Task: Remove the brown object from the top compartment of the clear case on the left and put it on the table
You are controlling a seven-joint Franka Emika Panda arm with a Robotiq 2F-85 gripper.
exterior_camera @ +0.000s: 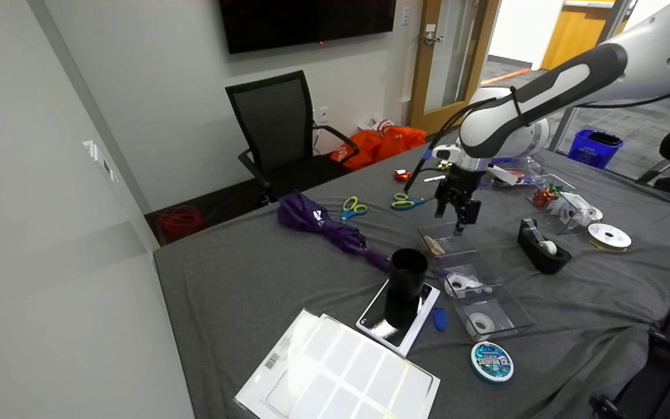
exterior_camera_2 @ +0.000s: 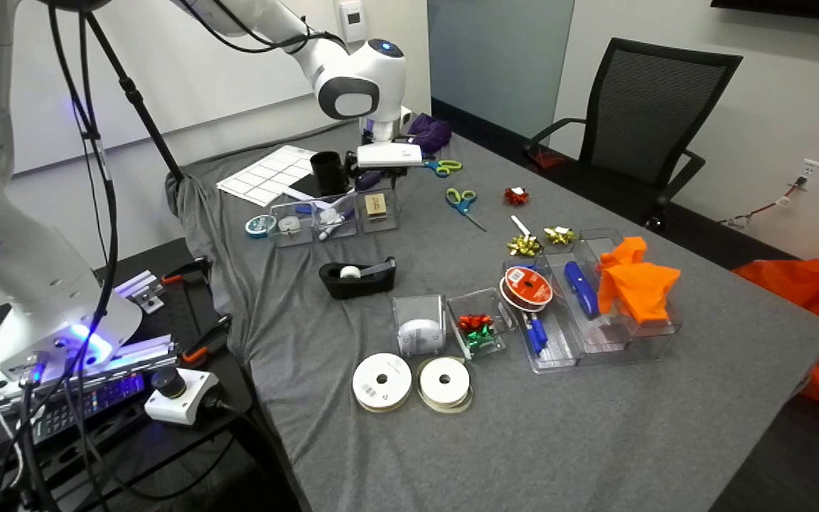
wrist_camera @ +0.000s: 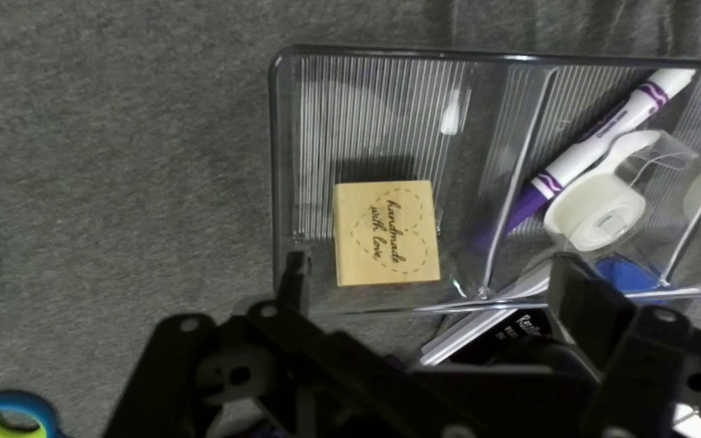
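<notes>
The brown object (wrist_camera: 387,234), a light wooden block lettered "handmade with love", lies in the end compartment of the clear case (wrist_camera: 411,56). Both exterior views show the block (exterior_camera: 434,245) (exterior_camera_2: 375,205) in that same compartment. My gripper (wrist_camera: 432,266) is open, its fingers wide apart with nothing between them. In the wrist view one finger (wrist_camera: 293,274) appears to the left of the block and the other lies well to its right. In an exterior view the gripper (exterior_camera: 449,222) hangs above the case's end. Dark grey cloth covers the table (exterior_camera: 265,291).
A white tape roll (wrist_camera: 606,213) and a purple marker (wrist_camera: 612,131) occupy the neighbouring compartment. Close beside the case stand a black cup (exterior_camera: 408,273) and a purple umbrella (exterior_camera: 335,230). A black tape dispenser (exterior_camera: 544,250) and scissors (exterior_camera: 409,202) are also nearby.
</notes>
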